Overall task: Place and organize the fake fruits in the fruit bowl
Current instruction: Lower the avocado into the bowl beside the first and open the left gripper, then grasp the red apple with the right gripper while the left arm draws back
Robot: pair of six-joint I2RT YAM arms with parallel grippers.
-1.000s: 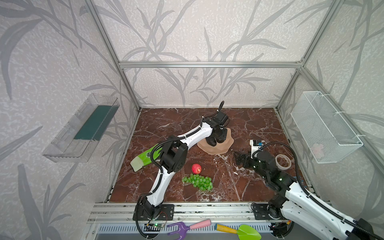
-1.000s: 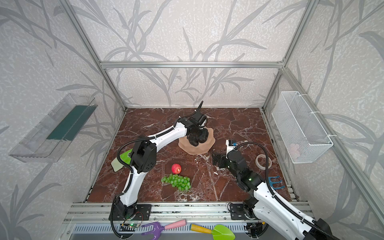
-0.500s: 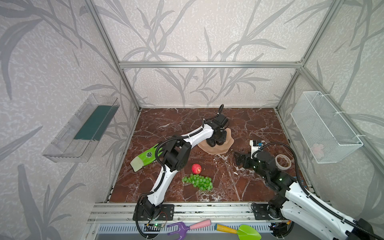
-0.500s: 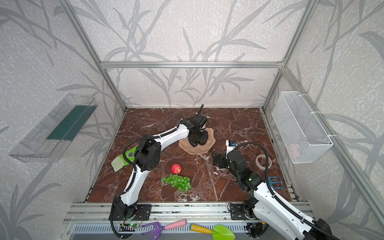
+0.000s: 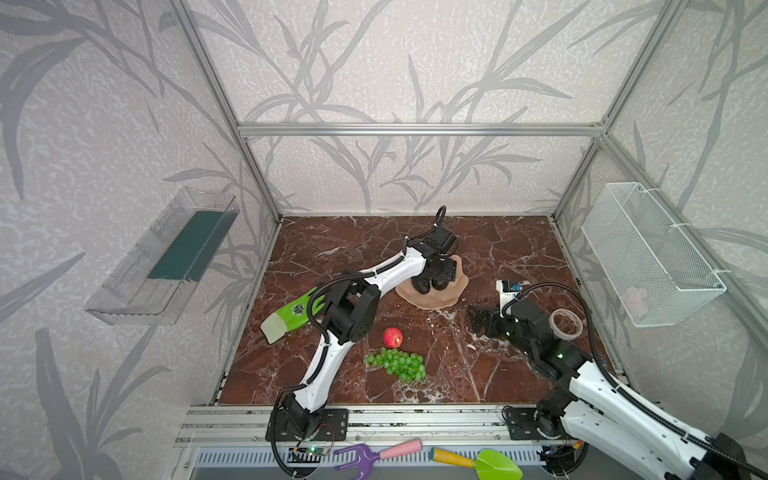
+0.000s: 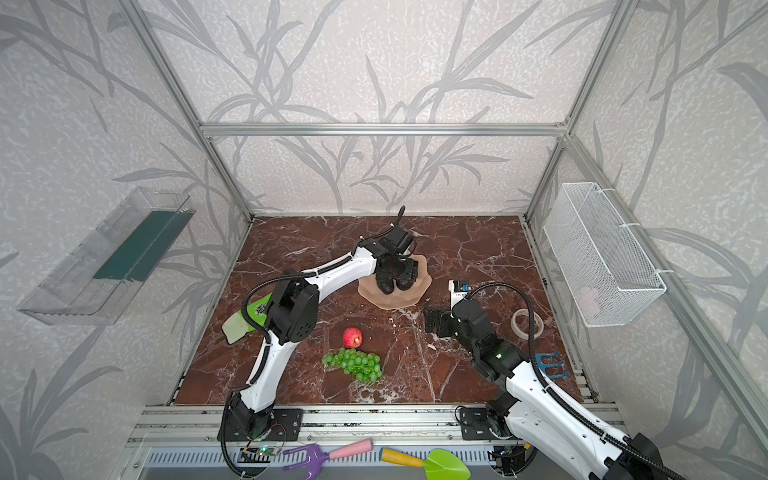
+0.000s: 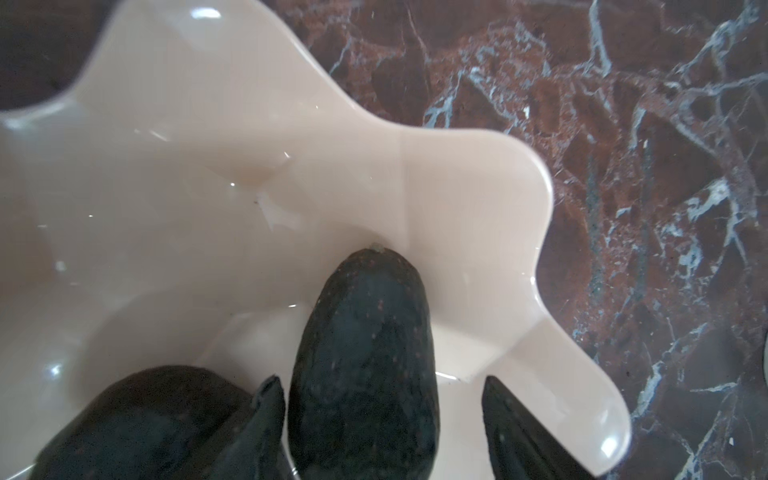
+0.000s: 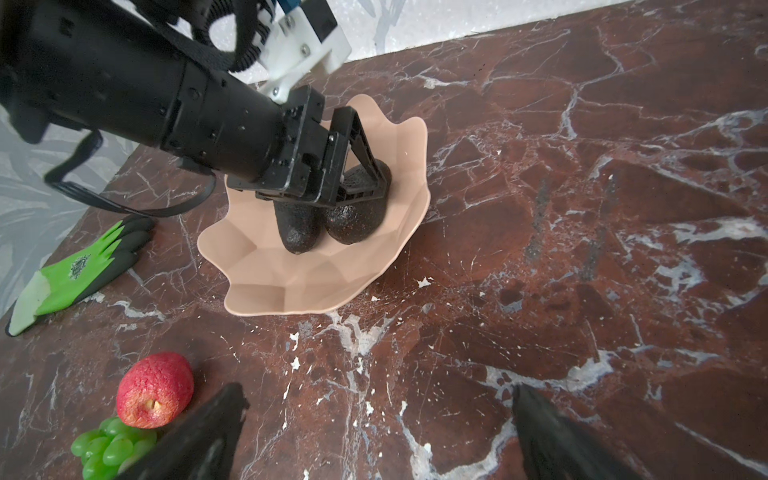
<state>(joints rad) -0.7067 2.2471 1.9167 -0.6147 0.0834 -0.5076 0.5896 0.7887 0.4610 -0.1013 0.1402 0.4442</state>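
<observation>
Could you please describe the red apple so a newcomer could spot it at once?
Look at the brown marble table, near its front edge, for the green grapes. The apple lies just beyond them, toward the peach bowl; it is the only small, round, red thing there.

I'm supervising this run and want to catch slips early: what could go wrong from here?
1. The left claw straddles one avocado in the fruit bowl, with one finger between it and the second avocado; lifting might drag either out.
2. The apple lies right beside the grapes, near the open right claw; grabbing one may roll the apple away.
</observation>
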